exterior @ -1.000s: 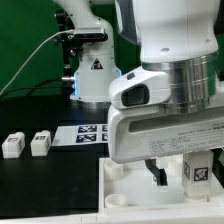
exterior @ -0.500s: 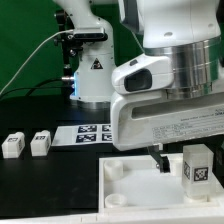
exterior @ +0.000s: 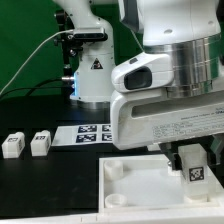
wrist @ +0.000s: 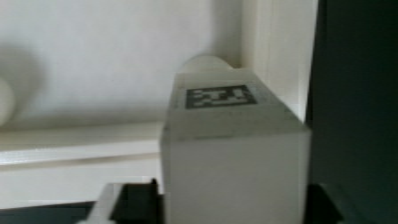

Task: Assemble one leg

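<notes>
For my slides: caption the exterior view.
Gripper straddling a small white marker-tagged plastic leg post upright on the large white square panel.

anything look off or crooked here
Nothing stands out. The leg stands upright on the white panel, toward the exterior view's right. A second leg and a third leg sit side by side on the dark table, and the marker board lies flat.

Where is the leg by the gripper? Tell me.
In the exterior view the leg stands upright at the right end of the panel, between the fingers of the gripper, to the right of the marker board.
</notes>
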`<state>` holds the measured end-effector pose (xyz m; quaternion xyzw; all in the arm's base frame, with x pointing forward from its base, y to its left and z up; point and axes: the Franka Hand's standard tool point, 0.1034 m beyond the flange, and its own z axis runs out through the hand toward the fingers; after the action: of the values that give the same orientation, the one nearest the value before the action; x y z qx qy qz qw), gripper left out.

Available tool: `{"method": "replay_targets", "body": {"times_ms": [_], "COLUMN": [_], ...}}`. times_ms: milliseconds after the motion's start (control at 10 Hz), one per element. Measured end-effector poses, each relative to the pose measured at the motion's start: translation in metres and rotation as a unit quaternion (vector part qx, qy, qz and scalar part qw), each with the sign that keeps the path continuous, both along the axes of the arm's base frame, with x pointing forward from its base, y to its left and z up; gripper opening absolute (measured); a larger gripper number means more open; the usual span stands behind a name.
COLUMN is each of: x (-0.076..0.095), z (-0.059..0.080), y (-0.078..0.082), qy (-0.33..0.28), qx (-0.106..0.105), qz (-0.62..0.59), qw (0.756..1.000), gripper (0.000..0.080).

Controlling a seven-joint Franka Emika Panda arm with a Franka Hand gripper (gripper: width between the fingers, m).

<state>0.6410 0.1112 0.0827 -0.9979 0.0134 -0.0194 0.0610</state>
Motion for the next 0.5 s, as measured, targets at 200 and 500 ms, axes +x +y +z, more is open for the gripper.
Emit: {"method": "replay_targets", "body": {"times_ms": [200,500], "x": [0.0,0.0019], "z": [0.0,-0.0002], "y": [0.0,-0.001], "qy": [0.0,0.006], "qx": [0.0,0.005], "qz": [0.0,-0.047], "qw": [1.0,0.999], "gripper": [0.0291,0.0291]}}
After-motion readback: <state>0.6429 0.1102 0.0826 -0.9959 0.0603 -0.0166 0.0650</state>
